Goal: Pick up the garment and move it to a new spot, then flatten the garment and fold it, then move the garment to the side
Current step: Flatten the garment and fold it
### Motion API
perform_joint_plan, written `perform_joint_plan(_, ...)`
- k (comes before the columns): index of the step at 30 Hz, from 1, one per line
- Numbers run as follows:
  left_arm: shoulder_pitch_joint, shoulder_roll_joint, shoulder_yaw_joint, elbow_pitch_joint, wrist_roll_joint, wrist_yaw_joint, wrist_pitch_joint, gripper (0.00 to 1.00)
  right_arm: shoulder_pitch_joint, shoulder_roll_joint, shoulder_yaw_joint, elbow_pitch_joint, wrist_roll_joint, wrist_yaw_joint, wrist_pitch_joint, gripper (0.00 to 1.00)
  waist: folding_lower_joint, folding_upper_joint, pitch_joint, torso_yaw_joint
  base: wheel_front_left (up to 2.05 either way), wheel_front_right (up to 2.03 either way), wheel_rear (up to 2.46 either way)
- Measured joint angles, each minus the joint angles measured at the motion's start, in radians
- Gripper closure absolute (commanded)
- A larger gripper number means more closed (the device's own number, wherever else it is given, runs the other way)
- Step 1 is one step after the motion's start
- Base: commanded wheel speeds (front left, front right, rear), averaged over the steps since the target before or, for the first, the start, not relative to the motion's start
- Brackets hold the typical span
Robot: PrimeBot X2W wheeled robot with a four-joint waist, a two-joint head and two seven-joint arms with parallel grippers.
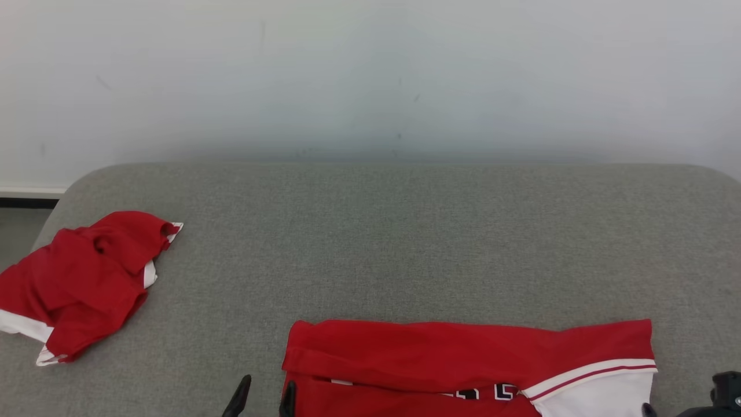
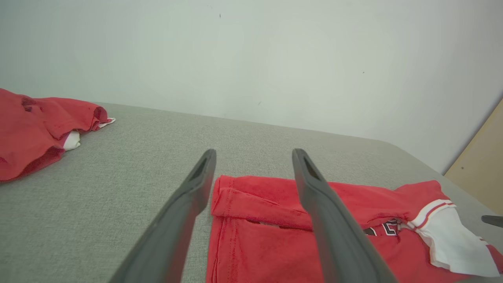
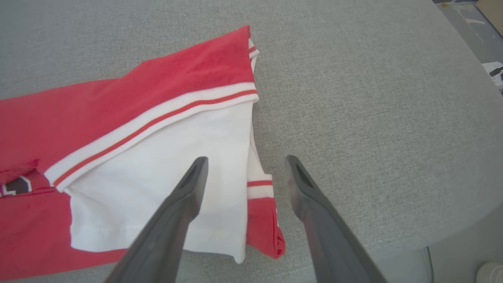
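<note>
Both pairs of jaws stand spread wide and grasp nothing. In the left wrist view, the left jaws' two dark fingers (image 2: 188,204) straddle the left far corner of the red jersey (image 2: 255,243): one finger is over bare grey cloth and the other over red fabric. Whether either tip touches down cannot be told. In the head view these fingers (image 1: 238,399) show at the near edge, by the jersey's left side.

In the right wrist view, the right jaws' fingers (image 3: 184,196) straddle the jersey's right edge, one over the white sleeve (image 3: 165,173) and the other over the desk (image 3: 373,118).

The jersey (image 1: 434,353) lies on the near part of the grey fabric-covered desk (image 1: 405,243), from the centre towards the right. Its far edge is folded over towards the near side, forming a long red band. The white sleeve (image 1: 596,394), trimmed with a white and red stripe, is at the jersey's right end. Black lettering outlined in white (image 1: 492,392) shows just left of the sleeve and is partly covered by the fold.

A second red garment with white trim (image 1: 87,278) lies crumpled at the desk's left edge, well apart from the jersey. A pale wall (image 1: 370,75) rises behind the desk's far edge.
</note>
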Motion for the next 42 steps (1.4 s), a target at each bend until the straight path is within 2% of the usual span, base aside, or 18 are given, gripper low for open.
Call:
perform_joint_plan(4, 0.002, -0.015, -0.006, 0.003, 0.024, -0.021, 0.0, 0.0, -0.002, -0.018, -0.022, 0.004, -0.023, 0.0, 0.032, 0.0, 0.0, 0.0, 0.014, 0.018, 0.0, 0.0, 0.0)
perform_joint_plan(10, 0.002, -0.017, 0.004, 0.006, 0.042, -0.035, 0.0, 0.0, -0.07, -0.158, -0.039, 0.08, 0.063, 0.0, 0.032, 0.0, 0.0002, 0.0, 0.047, 0.033, 0.0, 0.0, 0.0)
perform_joint_plan(14, -0.001, -0.016, 0.013, 0.003, 0.049, -0.044, 0.0, 0.0, -0.09, -0.183, -0.025, 0.114, 0.107, 0.0, 0.007, 0.0, 0.0002, 0.0, 0.074, 0.037, 0.0, 0.0, 0.0)
perform_joint_plan(22, -0.005, -0.03, 0.013, 0.01, 0.056, -0.052, 0.0, 0.0, -0.105, -0.187, -0.002, 0.169, 0.155, 0.0, 0.0, 0.0, 0.0003, 0.0, 0.102, 0.046, 0.0, 0.0, 0.0)
perform_joint_plan(32, -0.024, -0.036, 0.006, 0.025, 0.064, -0.07, 0.0, 0.0, -0.201, -0.202, 0.06, 0.377, 0.189, 0.0, -0.062, 0.0, 0.0002, 0.0, 0.124, 0.046, 0.0, 0.0, 0.0)
perform_joint_plan(40, -0.029, -0.039, 0.0, 0.033, 0.067, -0.071, 0.0, 0.0, -0.249, -0.207, 0.11, 0.472, 0.261, -0.008, -0.04, 0.0, -0.0001, -0.0002, 0.14, 0.065, 0.0, 0.0, 0.0)
perform_joint_plan(41, -0.029, -0.04, 0.0, 0.035, 0.067, -0.071, 0.0, 0.0, -0.25, -0.212, 0.115, 0.477, 0.264, -0.009, -0.039, 0.29, -0.0001, -0.0002, 0.138, 0.066, 0.0, 0.0, 0.0)
perform_joint_plan(42, -0.029, -0.04, 0.001, 0.037, 0.067, -0.071, 0.0, 0.0, -0.249, -0.215, 0.119, 0.481, 0.266, -0.009, -0.04, 0.85, -0.0001, -0.0002, 0.135, 0.067, 0.0, 0.0, 0.0)
